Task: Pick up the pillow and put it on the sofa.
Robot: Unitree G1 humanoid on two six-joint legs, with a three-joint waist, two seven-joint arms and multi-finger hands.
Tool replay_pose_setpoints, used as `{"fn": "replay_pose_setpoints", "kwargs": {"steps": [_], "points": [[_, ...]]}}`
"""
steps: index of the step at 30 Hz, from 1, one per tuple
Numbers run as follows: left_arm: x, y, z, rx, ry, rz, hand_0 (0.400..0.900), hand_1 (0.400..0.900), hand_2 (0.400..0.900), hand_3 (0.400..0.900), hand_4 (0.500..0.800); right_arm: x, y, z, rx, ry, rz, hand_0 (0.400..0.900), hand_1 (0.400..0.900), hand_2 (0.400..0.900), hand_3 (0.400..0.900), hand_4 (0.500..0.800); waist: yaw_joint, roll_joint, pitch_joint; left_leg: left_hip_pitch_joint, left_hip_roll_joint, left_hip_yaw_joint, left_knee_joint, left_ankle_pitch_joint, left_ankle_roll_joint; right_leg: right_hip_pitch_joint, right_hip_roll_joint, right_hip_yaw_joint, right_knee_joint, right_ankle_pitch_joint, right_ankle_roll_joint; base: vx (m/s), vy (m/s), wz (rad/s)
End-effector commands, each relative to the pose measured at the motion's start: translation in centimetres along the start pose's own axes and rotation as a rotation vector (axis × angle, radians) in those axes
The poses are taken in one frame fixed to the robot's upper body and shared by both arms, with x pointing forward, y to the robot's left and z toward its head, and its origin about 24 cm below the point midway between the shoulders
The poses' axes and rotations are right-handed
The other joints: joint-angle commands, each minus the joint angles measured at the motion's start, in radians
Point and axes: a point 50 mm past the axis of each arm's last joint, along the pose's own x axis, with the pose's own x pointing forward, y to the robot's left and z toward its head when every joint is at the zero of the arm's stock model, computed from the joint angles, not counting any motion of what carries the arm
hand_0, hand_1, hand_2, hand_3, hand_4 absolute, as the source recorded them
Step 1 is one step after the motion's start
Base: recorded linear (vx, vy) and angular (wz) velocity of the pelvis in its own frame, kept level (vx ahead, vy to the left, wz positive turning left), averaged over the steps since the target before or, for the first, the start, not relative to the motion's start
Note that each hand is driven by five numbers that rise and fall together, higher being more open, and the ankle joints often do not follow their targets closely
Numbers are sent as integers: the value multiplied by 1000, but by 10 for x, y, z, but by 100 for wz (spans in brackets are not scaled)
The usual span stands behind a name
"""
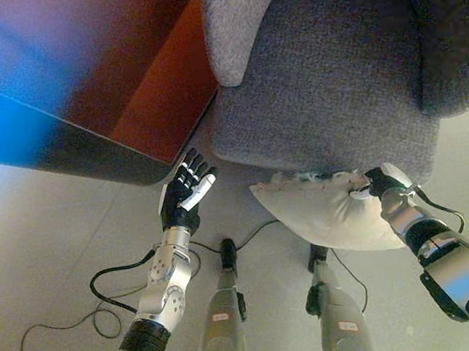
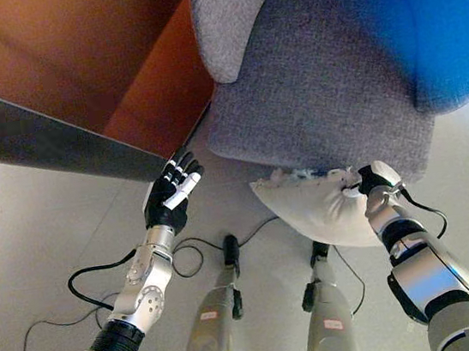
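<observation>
The robot's right hand is curled tight on the top right corner of the white pillow, and the cloth bunches up where the fingers pinch it. From that hand the pillow spreads out to the left and hangs down a little, so its long side runs across the robot from right to left. The pillow is up off the floor and sits just in front of the grey sofa. Its top edge looks like it touches the front of the sofa seat, but it is hard to be sure from here. The seat is just past the hand, farther away from the robot and a bit higher. So the right hand is the one that has to carry the pillow forward and up onto the seat. The left hand is well off to the left of the pillow, with its fingers spread out and holding nothing. It is near the corner of a brown wooden cabinet that stands beside the sofa.
</observation>
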Motion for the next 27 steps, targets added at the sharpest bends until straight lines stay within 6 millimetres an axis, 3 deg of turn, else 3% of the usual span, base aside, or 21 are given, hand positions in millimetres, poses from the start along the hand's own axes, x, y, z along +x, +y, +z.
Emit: {"fn": "replay_pose_setpoints", "kwargs": {"steps": [1, 12, 18, 27], "points": [[9, -30, 47, -26, -246, -144, 900, 900, 900, 900, 800, 3, -29, 22, -61, -51, -90, 400, 400, 400, 400, 500, 12, -18, 21, -59, -26, -28, 55, -8, 9, -52, -88, 49, 69, 20, 102, 0, 0, 0], [8, -29, 46, -29, -239, -137, 900, 900, 900, 900, 800, 3, -32, 20, -41, -49, -109, 400, 400, 400, 400, 500, 11, -19, 21, -28, -26, -30, 47, -13, 10, -22, -88, 47, 62, 19, 100, 0, 0, 0], [7, -19, 42, -29, -204, -100, 900, 900, 900, 900, 800, 1, -29, 21, -29, -97, -129, 400, 400, 400, 400, 500, 7, -37, 21, 47, -22, -27, 37, -19, 6, 53, -86, 45, 58, 7, 102, 13, 2, -1], [-2, -1, 19, 10, -71, -34, 900, 900, 900, 900, 800, -6, -26, 15, -53, -128, -123, 400, 400, 400, 400, 500, 7, -80, -41, 145, 2, -19, 29, -27, -2, 156, -80, 38, 51, -7, 106, 89, -32, 1]]}}
